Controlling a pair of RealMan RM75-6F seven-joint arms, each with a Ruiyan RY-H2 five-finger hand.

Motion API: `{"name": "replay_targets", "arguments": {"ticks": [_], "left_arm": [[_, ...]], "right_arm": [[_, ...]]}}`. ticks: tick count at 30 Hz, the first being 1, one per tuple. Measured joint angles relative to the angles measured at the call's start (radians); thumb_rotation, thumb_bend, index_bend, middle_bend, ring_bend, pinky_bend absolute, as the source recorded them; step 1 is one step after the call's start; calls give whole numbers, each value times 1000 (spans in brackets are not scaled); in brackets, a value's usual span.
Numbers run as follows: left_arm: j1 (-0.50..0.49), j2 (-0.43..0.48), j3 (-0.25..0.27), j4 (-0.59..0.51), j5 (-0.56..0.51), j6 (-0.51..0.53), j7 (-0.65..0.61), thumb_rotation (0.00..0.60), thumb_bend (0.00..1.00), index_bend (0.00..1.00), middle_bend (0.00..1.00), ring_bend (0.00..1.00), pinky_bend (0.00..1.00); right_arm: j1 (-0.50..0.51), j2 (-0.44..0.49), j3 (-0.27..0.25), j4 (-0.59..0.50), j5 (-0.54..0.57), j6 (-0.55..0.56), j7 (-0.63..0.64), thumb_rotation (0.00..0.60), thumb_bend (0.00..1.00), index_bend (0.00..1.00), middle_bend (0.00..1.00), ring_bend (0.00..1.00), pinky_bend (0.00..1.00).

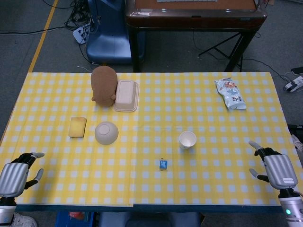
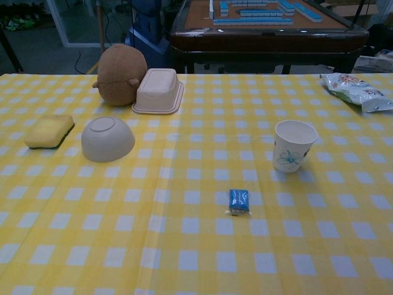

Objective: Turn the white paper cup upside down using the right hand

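The right robot hand (image 1: pixel 277 166) sits at the near right edge of the counter (image 1: pixel 236 127), fingers spread apart and holding nothing. It is well apart from the white paper cup (image 1: pixel 187 140), which stands to its left, nearer the middle of the counter. The left robot hand (image 1: pixel 16 172) rests at the near left corner, its fingers likewise apart and empty. Neither hand shows in the chest view.

The cup stands upright with its mouth facing up; the chest view shows its open rim and a blue flower print on its side. It touches nothing else. Judged from this, no part of the task is done: the cup is not grasped, not lifted and not turned. What remains is the whole sequence, namely bringing the right robot hand across to the cup, closing on its wall, turning it over and setting it down on its rim.

Just in front of the cup, toward the robot, lies a small blue packet (image 1: pixel 163 164). Farther off to the left are an overturned bowl (image 1: pixel 106 133), a yellow sponge (image 1: pixel 77 126), a brown plush toy (image 1: pixel 103 85) and a beige lidded box (image 1: pixel 126 95) touching it. A snack bag (image 1: pixel 229 93) lies at the far right.
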Motion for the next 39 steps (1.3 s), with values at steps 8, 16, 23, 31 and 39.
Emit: {"name": "replay_targets", "arguments": {"ticks": [8, 16, 23, 31, 39], "left_arm": [[-2, -2, -2, 6, 0, -3, -8, 600, 381, 402, 373, 316, 525], [4, 2, -9, 6, -15, 6, -6, 600, 381, 405, 373, 317, 525], [11, 17, -9, 4, -4, 23, -52, 600, 380, 406, 373, 316, 525], [12, 29, -10, 5, -10, 18, -80, 600, 381, 406, 373, 316, 525], [8, 35, -14, 9, -23, 3, -101, 600, 381, 406, 373, 316, 525]], "right_arm": [[11, 0, -6, -1, -3, -24, 12, 600, 98, 185, 452, 380, 580], [44, -35, -3, 35, -137, 27, 73, 600, 99, 189, 645, 550, 669], [107, -4, 22, -82, -134, -51, -79, 600, 98, 189, 995, 934, 926], [224, 12, 81, -233, -15, -242, -287, 600, 98, 189, 1000, 1000, 1000], [326, -23, 134, -291, 213, -354, -527, 600, 98, 189, 1000, 1000, 1000]]}}
